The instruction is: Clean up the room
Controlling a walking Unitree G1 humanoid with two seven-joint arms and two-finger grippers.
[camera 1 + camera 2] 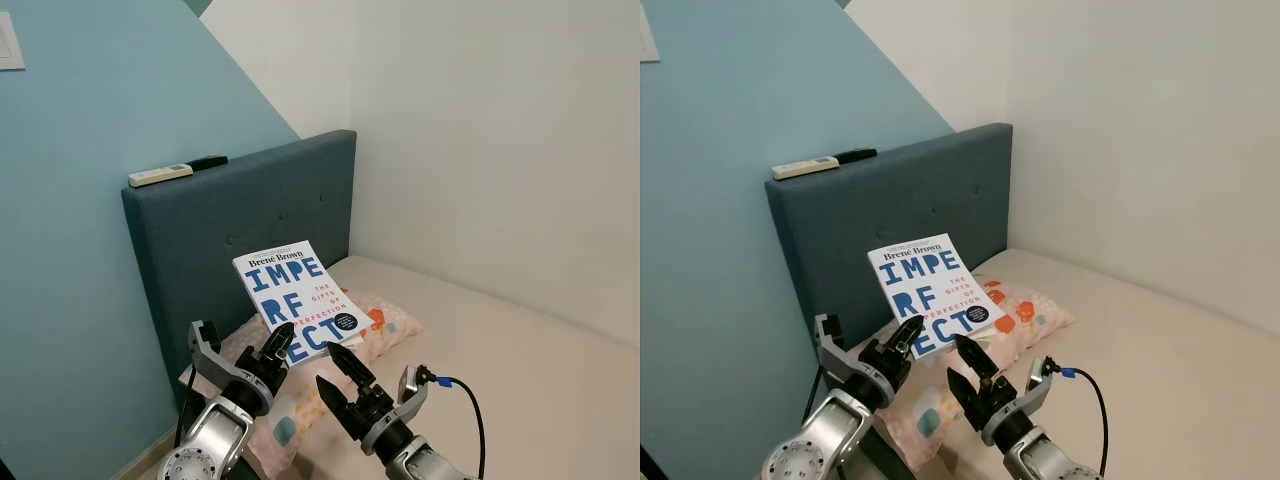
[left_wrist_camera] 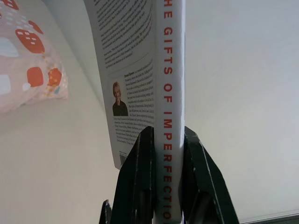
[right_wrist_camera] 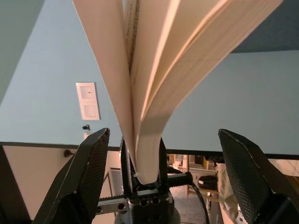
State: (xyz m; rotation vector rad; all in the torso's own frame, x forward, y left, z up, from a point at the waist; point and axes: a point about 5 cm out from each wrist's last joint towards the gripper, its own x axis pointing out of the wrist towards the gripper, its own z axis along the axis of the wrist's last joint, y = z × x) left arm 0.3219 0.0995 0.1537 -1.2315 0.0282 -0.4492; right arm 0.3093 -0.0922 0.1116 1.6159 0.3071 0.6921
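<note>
While the left gripper clamps the spine of the book, the volume stands up and away from its fingers, long axis running forward and upward, front cover facing the camera. It hangs above the patterned pillow, in front of the grey-blue headboard. The right gripper, just beside the left, has its fingers spread wide with the book's fanned pages between them.

A bedroom in a home. A bare mattress sits in a corner against a padded grey-blue headboard, with a patterned pillow at its head. The walls are blue and white.
</note>
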